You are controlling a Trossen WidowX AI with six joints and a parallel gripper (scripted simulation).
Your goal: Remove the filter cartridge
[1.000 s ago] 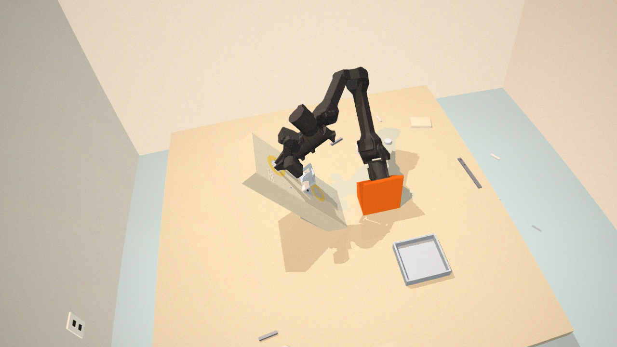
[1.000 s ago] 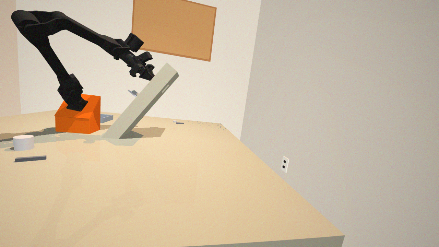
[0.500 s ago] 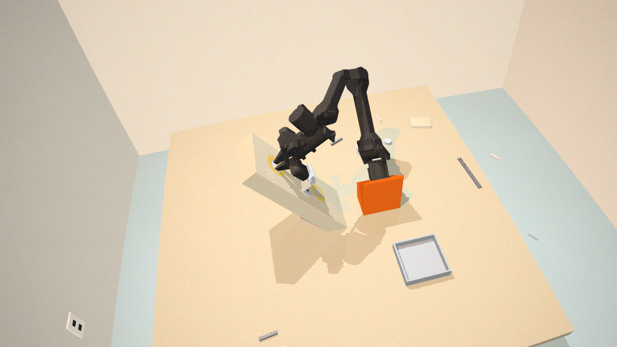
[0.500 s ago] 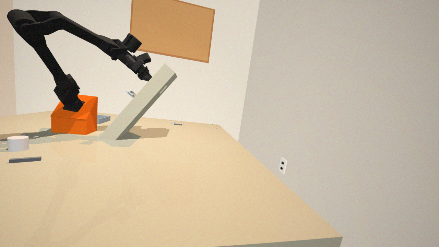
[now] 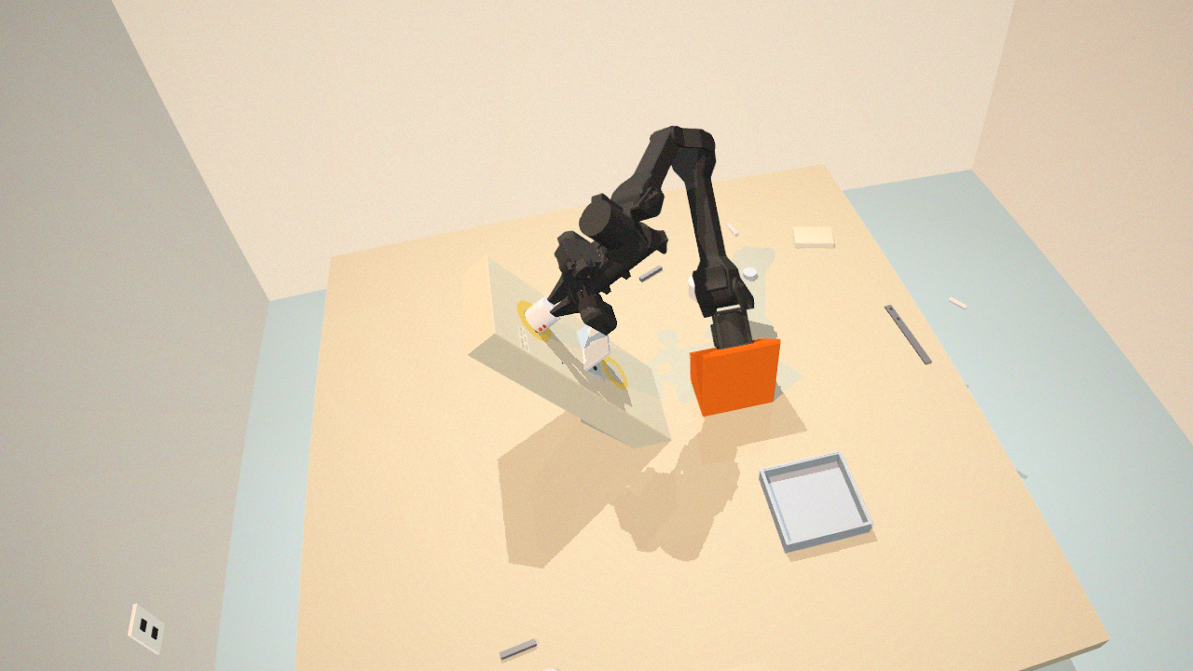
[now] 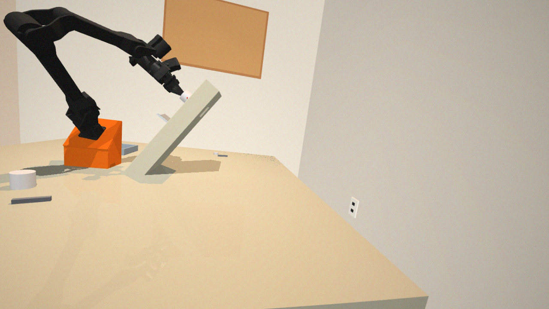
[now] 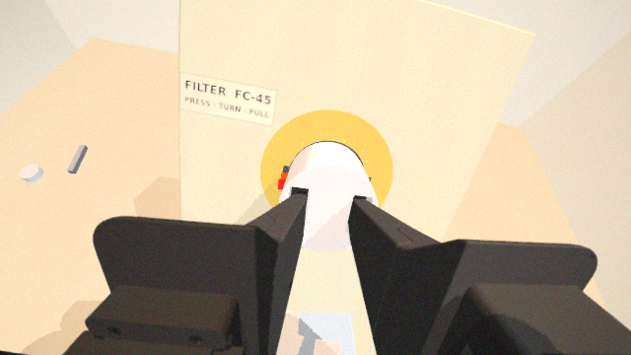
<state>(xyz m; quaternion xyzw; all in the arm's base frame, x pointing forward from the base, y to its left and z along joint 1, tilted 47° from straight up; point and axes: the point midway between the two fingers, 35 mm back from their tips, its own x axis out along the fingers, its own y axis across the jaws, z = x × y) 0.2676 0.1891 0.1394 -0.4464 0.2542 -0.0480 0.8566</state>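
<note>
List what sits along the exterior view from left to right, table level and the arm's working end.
White cylinder → orange base block → claw shut on the white filter cartridge → top of the tilted service panel → wall outlet.

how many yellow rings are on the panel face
2: one around the filter cartridge the fingers grip, at the upper ring; one lower ring, partly hidden by a pale block.

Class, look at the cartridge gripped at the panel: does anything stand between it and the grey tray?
Probably yes: the orange base block stands roughly between the cartridge and the tray; lifting over should avoid it.
</note>
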